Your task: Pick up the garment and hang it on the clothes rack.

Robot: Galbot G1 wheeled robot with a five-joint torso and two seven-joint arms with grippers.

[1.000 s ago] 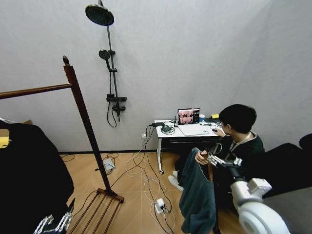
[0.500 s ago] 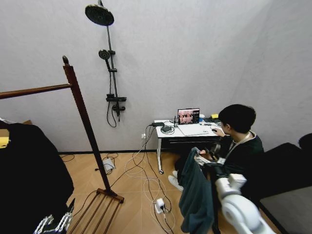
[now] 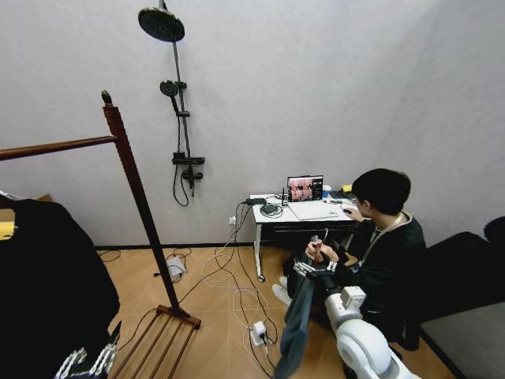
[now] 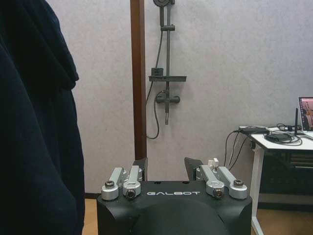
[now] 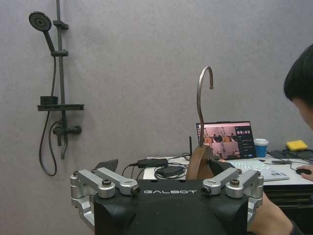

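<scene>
Fabric of the garment (image 3: 298,328) is hanging in a long narrow fold below the right gripper (image 3: 314,271), low on the right side of the head view, in front of a seated person. The right gripper is open around the wooden hanger (image 5: 199,164) at the top of the shirt; in the right wrist view the wooden neck is sitting between its fingers (image 5: 217,182), and the metal hook (image 5: 202,100) is standing upright above them. The head view is too small to show just how the fingers are placed around the wood, but the grip is not yet closed on the hanger.

Well apart from it, on the left side of the head view, the clothes rack (image 3: 134,185) is standing on the wooden floor, one post with its ball finial leaning up toward the wall, the horizontal bar running off the left edge and the slatted base shelf lying at the foot. A black garment (image 3: 47,284) is hanging just beside that bar, at the left edge.

The left gripper (image 4: 168,166) is waiting low at the bottom left of the head view, beside the black garment, with its fingers spread apart and nothing between them. A white desk (image 3: 304,215) with a laptop (image 3: 305,188) is standing against the wall behind the shirt, and a shower fitting (image 3: 177,103) is mounted on the wall.
</scene>
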